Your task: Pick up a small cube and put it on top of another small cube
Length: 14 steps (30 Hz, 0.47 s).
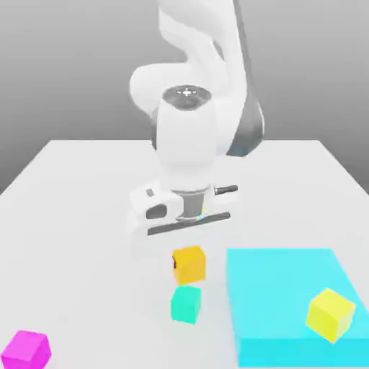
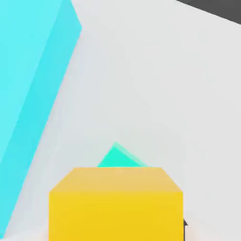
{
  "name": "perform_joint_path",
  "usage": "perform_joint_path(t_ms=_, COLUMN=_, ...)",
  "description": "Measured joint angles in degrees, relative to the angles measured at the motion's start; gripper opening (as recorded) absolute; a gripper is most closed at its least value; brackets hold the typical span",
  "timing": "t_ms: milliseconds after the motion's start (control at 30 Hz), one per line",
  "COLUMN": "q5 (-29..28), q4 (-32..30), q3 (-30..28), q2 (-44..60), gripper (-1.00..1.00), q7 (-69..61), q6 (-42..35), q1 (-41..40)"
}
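Biggest worry: a bad landing. Held the orange cube point(image 1: 189, 264) in the air just above the teal cube point(image 1: 187, 303), not touching it, and by the hand view not squarely over it either: only a corner of teal point(image 2: 118, 158) poked out past the orange face point(image 2: 116, 202), and turned at an angle to it. Let go like that and probably ends up half on, then tips off onto the table point(image 1: 79, 216). Could also nudge the teal one sideways on the way down and lose the target.

Next worry: the big cyan block point(image 1: 288, 306), just beside the teal cube on the exterior view's right, with a lemon-yellow cube point(image 1: 330, 314) sitting on top. Tight enough to clip on a sloppy descent. Magenta cube point(image 1: 26, 349) well away from the teal one, no threat.

Claw point(image 1: 189, 249): pinched together only to the cube's width, clamped on the orange cube, touching nothing else.
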Motion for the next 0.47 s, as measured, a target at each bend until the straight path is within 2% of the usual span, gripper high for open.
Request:
perform_joint_path(t_ms=67, q5=0.77, q4=0.16, q3=0.40, q2=3.93, gripper=-1.00, q7=-0.46, q6=3.69, q1=-0.48)
perform_joint_path(t_ms=100, q5=0.99, q4=0.19, q3=0.51, q2=4.95, gripper=1.00, q7=-0.62, q6=4.66, q1=-0.57)
perform_joint_path(t_ms=300, q5=1.13, q4=0.21, q3=0.56, q2=5.47, gripper=1.00, q7=-0.72, q6=5.17, q1=-0.62)
perform_joint_path(t_ms=467, q5=-0.48, q4=-0.10, q3=0.37, q2=-1.97, gripper=1.00, q7=0.38, q6=-1.82, q1=-0.78)
